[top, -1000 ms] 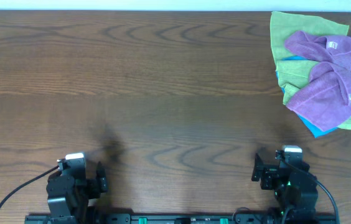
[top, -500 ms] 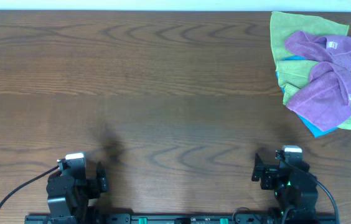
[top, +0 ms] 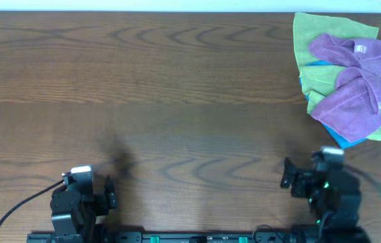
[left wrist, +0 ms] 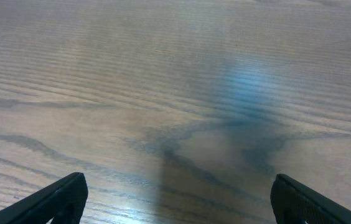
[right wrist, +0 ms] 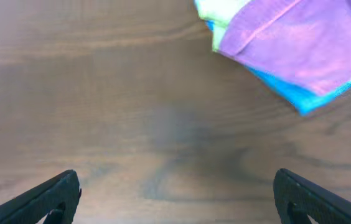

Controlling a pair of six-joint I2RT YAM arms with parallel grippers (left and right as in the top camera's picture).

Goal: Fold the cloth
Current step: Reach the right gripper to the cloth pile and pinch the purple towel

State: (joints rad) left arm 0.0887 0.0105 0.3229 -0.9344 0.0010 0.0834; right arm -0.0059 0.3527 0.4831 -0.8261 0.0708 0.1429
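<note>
Nothing is folded yet: the cloth [top: 351, 104] lies crumpled on other cloths [top: 319, 37] at the worktop's [top: 177, 81] far right corner, well apart from the left gripper [left wrist: 177, 193] and right gripper [right wrist: 175, 190], both empty with jaws wide apart.

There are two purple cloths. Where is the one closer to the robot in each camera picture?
Overhead: the nearer purple cloth is at the far right, just below the other purple cloth in the picture.
Left wrist: not in it; only the wooden table shows.
Right wrist: top right corner, cut off by the edge.
Shared landmark: the blue cloth corner poking out from under it.
</note>
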